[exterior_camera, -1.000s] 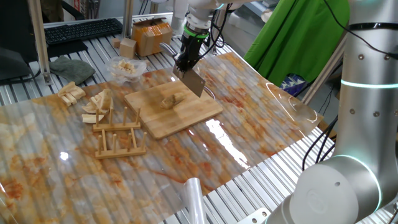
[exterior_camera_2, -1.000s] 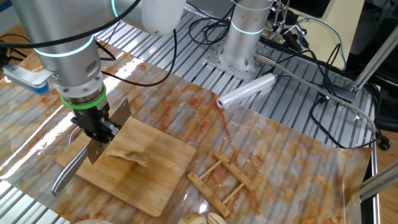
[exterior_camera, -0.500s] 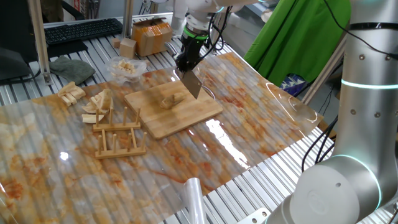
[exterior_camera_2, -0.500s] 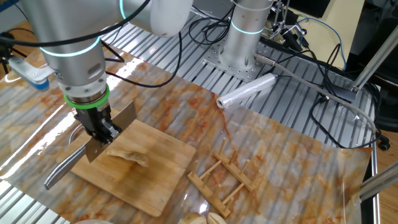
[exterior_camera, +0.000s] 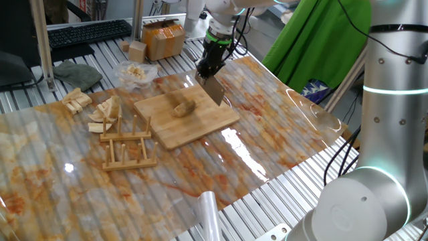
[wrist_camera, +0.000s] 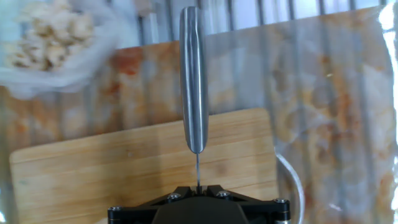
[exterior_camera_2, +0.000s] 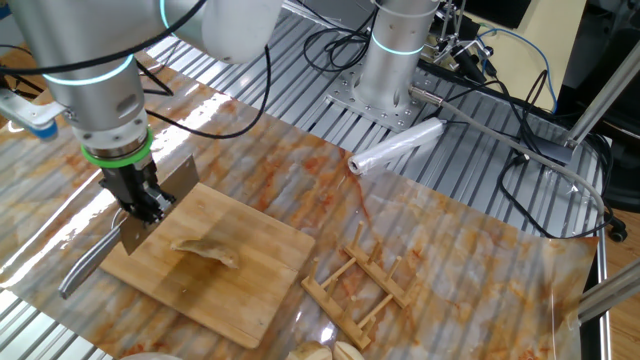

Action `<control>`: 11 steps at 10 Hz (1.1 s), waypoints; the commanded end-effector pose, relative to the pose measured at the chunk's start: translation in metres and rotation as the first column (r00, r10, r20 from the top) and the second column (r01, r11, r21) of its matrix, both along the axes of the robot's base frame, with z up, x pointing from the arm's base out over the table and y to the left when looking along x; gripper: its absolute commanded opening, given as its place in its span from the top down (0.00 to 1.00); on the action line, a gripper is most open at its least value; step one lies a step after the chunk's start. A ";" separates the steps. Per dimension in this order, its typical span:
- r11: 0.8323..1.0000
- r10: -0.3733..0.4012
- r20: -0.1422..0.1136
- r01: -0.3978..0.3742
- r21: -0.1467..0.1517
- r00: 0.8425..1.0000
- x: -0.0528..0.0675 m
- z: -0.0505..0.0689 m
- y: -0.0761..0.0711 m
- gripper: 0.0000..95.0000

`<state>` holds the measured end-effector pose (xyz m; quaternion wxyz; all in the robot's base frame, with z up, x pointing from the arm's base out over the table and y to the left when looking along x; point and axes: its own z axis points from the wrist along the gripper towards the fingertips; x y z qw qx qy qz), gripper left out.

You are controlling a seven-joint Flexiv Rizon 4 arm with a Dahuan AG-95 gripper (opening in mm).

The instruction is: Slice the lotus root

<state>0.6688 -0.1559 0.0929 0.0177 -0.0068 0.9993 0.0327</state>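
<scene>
The lotus root (exterior_camera: 182, 107) is a small pale tan chunk lying near the middle of the wooden board (exterior_camera: 200, 126); it also shows in the other fixed view (exterior_camera_2: 206, 250) on the board (exterior_camera_2: 250, 290). My gripper (exterior_camera: 208, 67) is shut on a steel knife (exterior_camera: 215, 92) and holds it blade down above the board's edge, beside the lotus root and apart from it. In the other fixed view the gripper (exterior_camera_2: 140, 200) holds the knife (exterior_camera_2: 160, 195) left of the chunk. The hand view shows the gripper (wrist_camera: 198, 188), the knife handle (wrist_camera: 193, 74) and bare board (wrist_camera: 124, 168); the lotus root is out of view there.
A wooden rack (exterior_camera: 127, 144) stands in front of the board, with larger tan wedge pieces (exterior_camera: 100, 110) beside it. A clear plastic bag of pale bits (exterior_camera: 136, 72) lies behind the board. A cardboard box (exterior_camera: 164, 39) stands at the back. A film roll (exterior_camera_2: 395, 148) lies by the table edge.
The gripper has carried the knife sideways, off the lotus root and out toward the board's edge. The lotus root and the board have not moved.
</scene>
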 end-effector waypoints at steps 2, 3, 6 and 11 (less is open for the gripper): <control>1.000 -0.026 -0.003 0.026 0.012 1.000 -0.005 0.003 0.017 1.00; 0.999 -0.045 -0.005 0.045 0.013 0.999 -0.008 0.004 0.027 1.00; 0.995 -0.095 -0.005 0.095 0.019 0.995 -0.020 0.005 0.066 1.00; 0.996 -0.083 0.013 0.082 0.016 0.997 -0.028 -0.006 0.113 1.00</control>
